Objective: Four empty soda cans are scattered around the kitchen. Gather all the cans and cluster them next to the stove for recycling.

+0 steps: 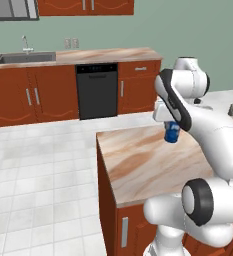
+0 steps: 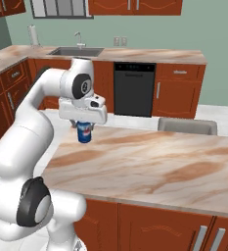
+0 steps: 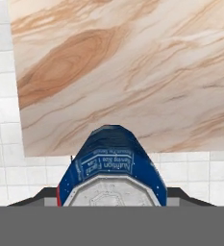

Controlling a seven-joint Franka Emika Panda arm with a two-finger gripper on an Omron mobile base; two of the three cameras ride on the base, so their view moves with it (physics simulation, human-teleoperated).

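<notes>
My claw (image 2: 84, 125) is clenched on a blue can (image 2: 84, 132), a small smooth cylinder with a silver faceted top and a white-red logo. I hold it upright over the far left corner of the beige marbled counter (image 2: 149, 166), close to its edge; I cannot tell whether it touches. White tiled floor (image 1: 38, 165) lies open beyond that edge. My fingers are visible on both sides of the can.

A glossy blue soda can (image 3: 112, 163) with a dull silver metal top is seen. A smooth, polished beige marbled countertop (image 2: 154, 166) is shown over reddish-brown wood cabinets (image 1: 33, 95). The floor (image 1: 43, 170) is laid in pale glazed tiles; the dishwasher (image 2: 134, 88) is finished matt black.
</notes>
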